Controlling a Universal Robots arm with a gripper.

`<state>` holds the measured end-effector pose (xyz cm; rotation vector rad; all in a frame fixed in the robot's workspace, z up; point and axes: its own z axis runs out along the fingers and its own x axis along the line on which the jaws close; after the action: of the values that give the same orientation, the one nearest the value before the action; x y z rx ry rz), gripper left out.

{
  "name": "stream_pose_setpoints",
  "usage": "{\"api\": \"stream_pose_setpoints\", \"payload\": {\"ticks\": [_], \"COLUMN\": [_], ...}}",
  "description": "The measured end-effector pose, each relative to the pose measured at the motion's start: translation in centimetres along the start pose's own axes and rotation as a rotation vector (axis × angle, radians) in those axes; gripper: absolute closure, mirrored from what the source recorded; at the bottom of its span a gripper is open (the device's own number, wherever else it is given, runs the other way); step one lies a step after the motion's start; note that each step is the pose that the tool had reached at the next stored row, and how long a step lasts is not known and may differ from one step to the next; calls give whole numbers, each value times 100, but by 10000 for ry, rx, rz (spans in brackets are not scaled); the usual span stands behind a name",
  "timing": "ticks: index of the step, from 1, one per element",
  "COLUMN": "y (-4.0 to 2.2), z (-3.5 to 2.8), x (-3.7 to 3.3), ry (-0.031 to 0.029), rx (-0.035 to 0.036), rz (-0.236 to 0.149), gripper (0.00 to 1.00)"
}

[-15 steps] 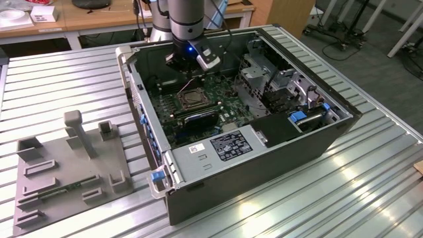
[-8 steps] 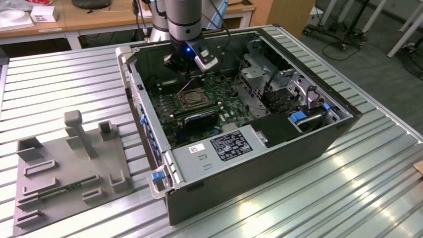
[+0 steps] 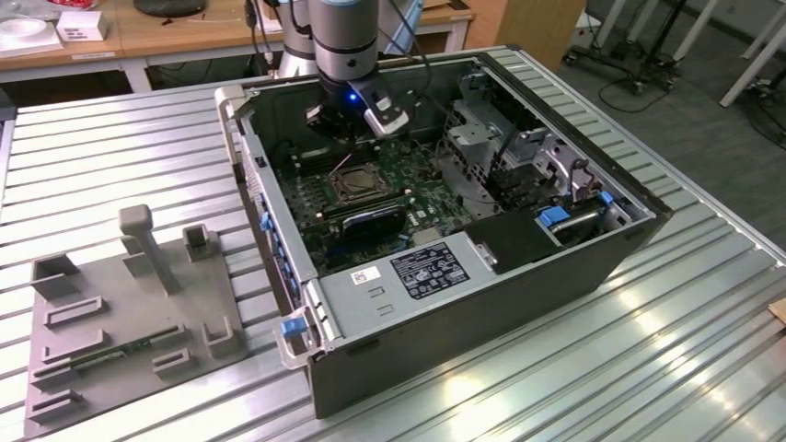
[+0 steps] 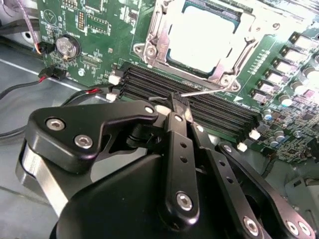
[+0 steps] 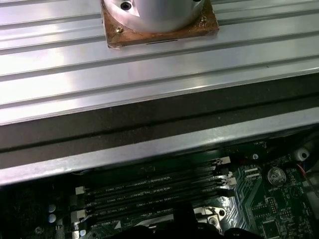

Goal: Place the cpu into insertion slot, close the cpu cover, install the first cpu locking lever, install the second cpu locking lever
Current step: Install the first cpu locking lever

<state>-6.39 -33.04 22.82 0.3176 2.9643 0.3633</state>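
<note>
The gripper (image 4: 177, 102), fingers pressed together and, as far as we can tell, at the tip of the locking lever (image 4: 209, 90) beside the cpu cover (image 4: 158, 37) lying over the seated cpu (image 4: 202, 35), should, we judge, press it down flat without slipping off.

The cpu (image 4: 202, 37) lies in the insertion slot (image 4: 227, 78), memory slots (image 4: 199, 107) just beside.

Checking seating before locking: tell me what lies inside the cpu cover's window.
The cpu, pale metal face up, fills the window of the cpu cover. The insertion slot contacts beneath are covered by the chip and cannot be seen.
</note>
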Motion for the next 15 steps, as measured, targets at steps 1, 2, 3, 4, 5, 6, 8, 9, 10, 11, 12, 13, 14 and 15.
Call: {"api": "stream_pose_setpoints", "payload": {"ticks": [1, 2, 3, 4, 5, 6, 8, 9, 10, 11, 12, 13, 14, 15], "y": [-2, -4, -6, -8, -11, -13, -17, -19, -21, -24, -25, -27, -28, -29], "z": [2, 4, 7, 10, 13, 17, 28, 33, 37, 40, 42, 44, 45, 46], "x": [4, 9, 16, 23, 30, 35, 44, 47, 51, 56, 63, 70, 77, 83], "ry": [-7, -17, -27, -37, -46, -55, -68, -73, -77, -83, -86, -90, -94, -97], "rx": [0, 0, 0, 1, 1, -3, -9, -8, -7, -8, -12, -18, -23, -27], "rz": [5, 13, 26, 42, 56, 68, 85, 93, 101, 107, 114, 120, 124, 128], "gripper": [89, 89, 89, 89, 89, 89, 89, 89, 89, 89, 89, 89, 89, 89]}}
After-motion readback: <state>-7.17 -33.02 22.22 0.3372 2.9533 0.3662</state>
